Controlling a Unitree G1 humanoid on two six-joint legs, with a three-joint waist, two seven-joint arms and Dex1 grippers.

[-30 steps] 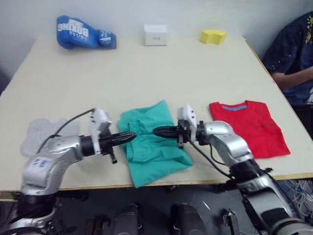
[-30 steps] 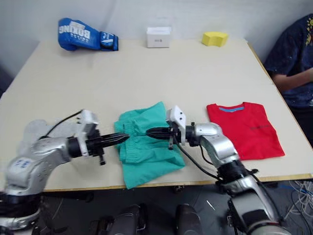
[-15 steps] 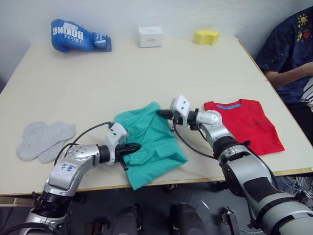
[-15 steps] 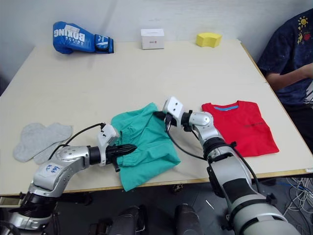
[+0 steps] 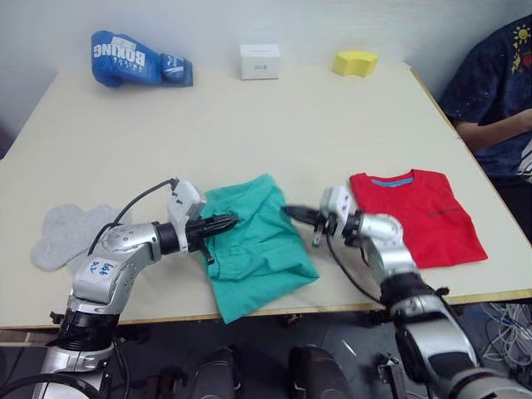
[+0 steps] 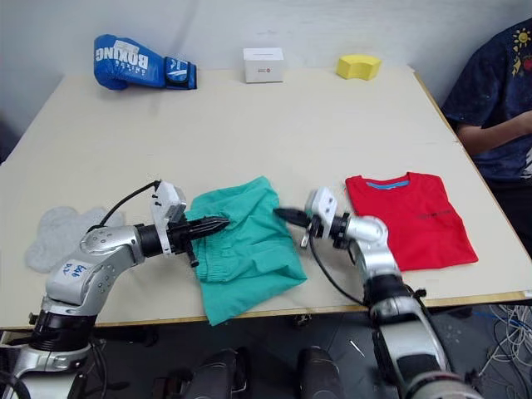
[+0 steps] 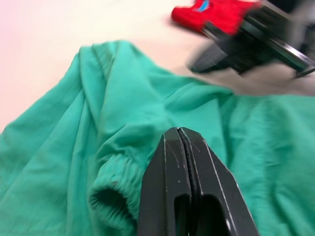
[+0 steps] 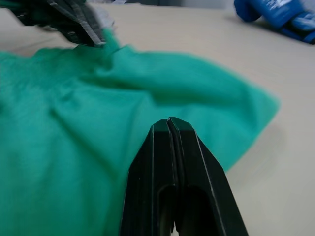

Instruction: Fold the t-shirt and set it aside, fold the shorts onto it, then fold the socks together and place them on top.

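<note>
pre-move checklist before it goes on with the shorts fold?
1. T-shirt folded and set aside on the right: ok.
2. Shorts folded flat: not ok, rumpled, waistband bunched.
3. Left end effector open for a grasp: not ok, shut, tip over the shorts.
4. Right end effector open: not ok, shut, at the shorts' right edge.
5. Socks out of the way on the left: ok.
6. Person off the table: ok.

The left arm (image 5: 125,249) covers part of the socks (image 5: 62,237). In the left wrist view the right gripper (image 7: 197,64) is blurred and the t-shirt (image 7: 211,12) is cut off by the edge. In the eye views the person (image 5: 490,91) is cut off too.
</note>
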